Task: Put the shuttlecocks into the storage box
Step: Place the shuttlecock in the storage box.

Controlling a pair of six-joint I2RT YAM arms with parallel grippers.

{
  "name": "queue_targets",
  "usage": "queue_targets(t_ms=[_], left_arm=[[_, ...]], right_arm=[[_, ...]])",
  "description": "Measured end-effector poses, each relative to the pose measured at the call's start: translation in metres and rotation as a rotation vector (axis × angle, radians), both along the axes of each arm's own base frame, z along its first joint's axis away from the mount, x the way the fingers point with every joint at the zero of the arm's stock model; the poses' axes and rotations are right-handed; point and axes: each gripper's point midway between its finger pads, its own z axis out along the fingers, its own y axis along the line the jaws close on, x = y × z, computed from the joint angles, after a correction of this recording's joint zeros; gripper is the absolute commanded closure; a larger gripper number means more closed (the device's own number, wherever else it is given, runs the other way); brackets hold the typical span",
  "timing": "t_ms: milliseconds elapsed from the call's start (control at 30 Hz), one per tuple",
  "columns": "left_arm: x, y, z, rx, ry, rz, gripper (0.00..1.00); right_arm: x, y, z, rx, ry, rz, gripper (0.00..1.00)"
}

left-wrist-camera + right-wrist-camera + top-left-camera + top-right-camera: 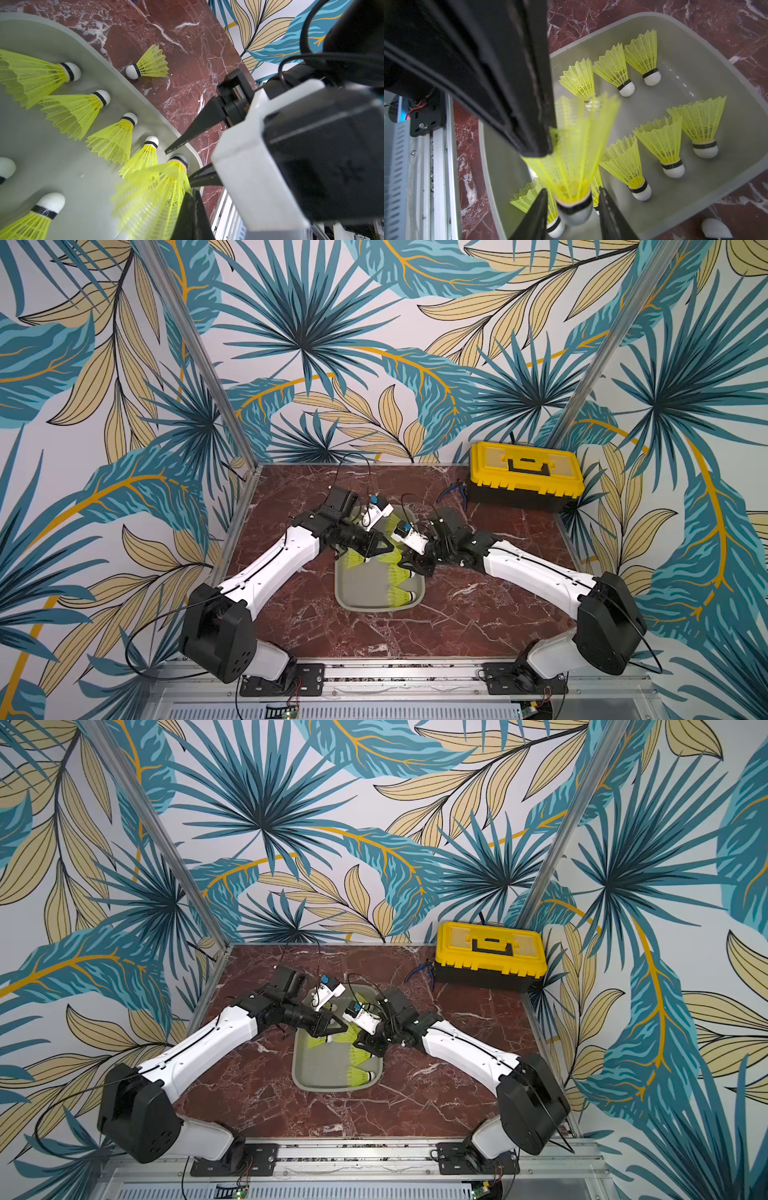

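Meshy plastic shuttlecocks (70,110); smooth matt plastic storage box (41,145); glossy marble-look table (187,62)

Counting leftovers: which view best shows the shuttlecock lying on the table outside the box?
Left wrist: the shuttlecock lies whole on the table, beside the box rim, unobstructed. Right wrist catches only a white tip at the frame edge, probably the same one. Neither top view shows it; the right arm likely hides it.
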Motion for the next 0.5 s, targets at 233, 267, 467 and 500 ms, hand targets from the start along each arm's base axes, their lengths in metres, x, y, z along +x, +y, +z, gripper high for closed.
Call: queue_targets(t_ms=[233, 267, 467, 500], left_arm=[[0.013, 0.0, 0.006, -0.008, 0.001, 0.083, 1.0], [0.015, 0.001, 0.009, -0.013, -0.011, 0.1, 1.0], [0.02, 0.01, 0.022, -0.029, -0.07, 0.197, 1.0], [0.021, 0.012, 0.024, -0.03, -0.081, 0.216, 1.0]], right_arm=[[0.015, -0.017, -0.001, 0.002, -0.061, -0.161, 0.38], [0.017, -0.021, 0.001, 0.003, -0.072, -0.194, 0.37], [0.031, -0.045, 0.009, 0.016, -0.123, -0.389, 0.36], [0.033, -0.049, 0.01, 0.02, -0.127, -0.425, 0.36]])
